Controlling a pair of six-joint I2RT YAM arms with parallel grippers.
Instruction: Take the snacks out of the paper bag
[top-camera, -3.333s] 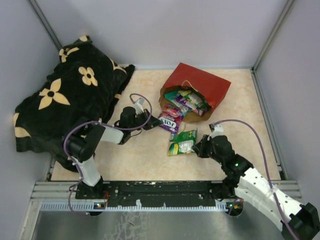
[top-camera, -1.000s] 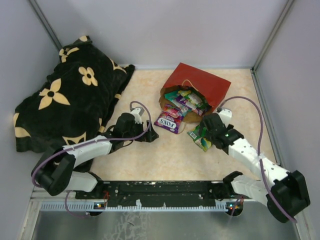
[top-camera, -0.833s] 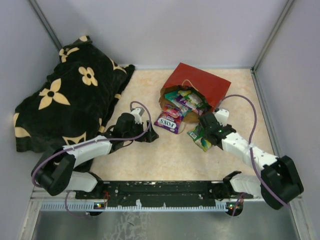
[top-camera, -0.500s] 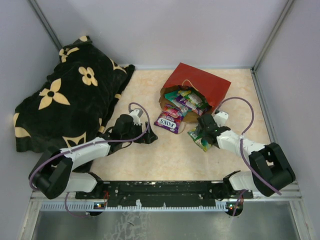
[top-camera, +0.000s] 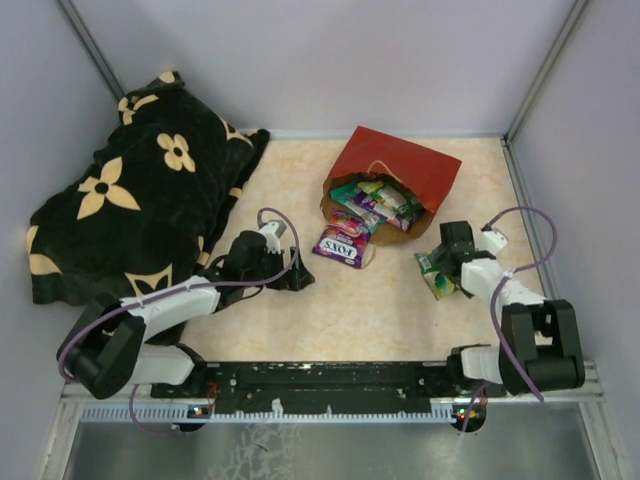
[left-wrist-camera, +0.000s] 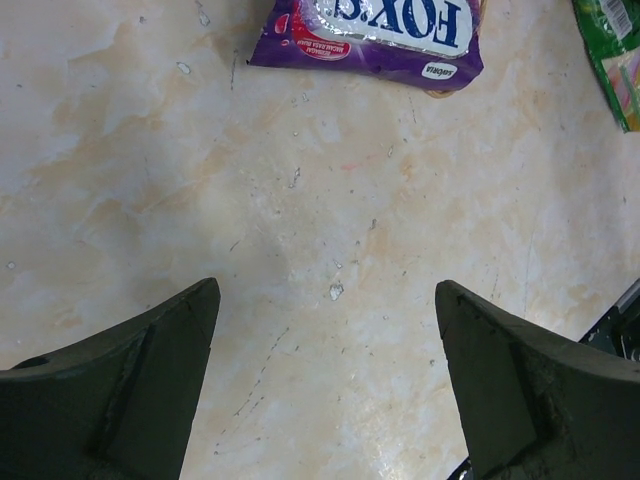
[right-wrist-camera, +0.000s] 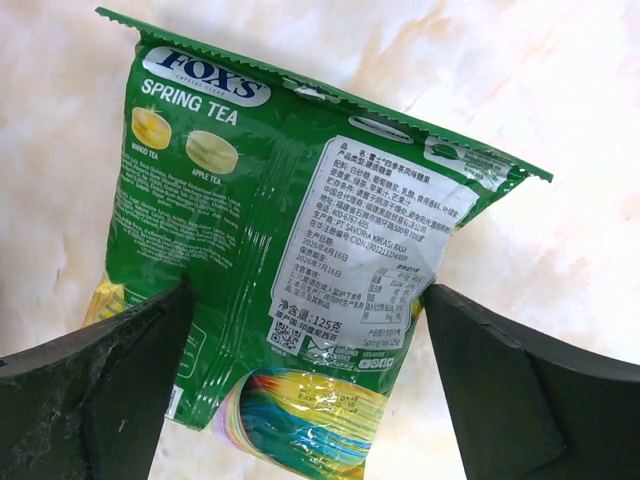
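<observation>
Two packets lie out on the desk (top-camera: 380, 320); the other snacks (top-camera: 375, 200) sit in the mouth of the paper bag (top-camera: 400, 165). The bag is on its side, mouth facing the arms.

The right gripper (right-wrist-camera: 305, 300) is wide open, jaws straddling the green packet (right-wrist-camera: 300, 230). That packet lies flat on the desk, off to the right of the bag, and nothing is pinched, so I'd count it as out.

The left gripper (left-wrist-camera: 325, 290) is also open and empty, over bare desk. The purple packet (left-wrist-camera: 380, 30) lies straight ahead of it, just outside the bag mouth, maybe touching the lip; I can't tell. Your left arm is clearly the nearer one.

Watch the long axis: it runs across the left wrist view, roughly in line with the jaws' closing direction. You likely need to reach forward and either turn the wrist or grab the near edge.
</observation>
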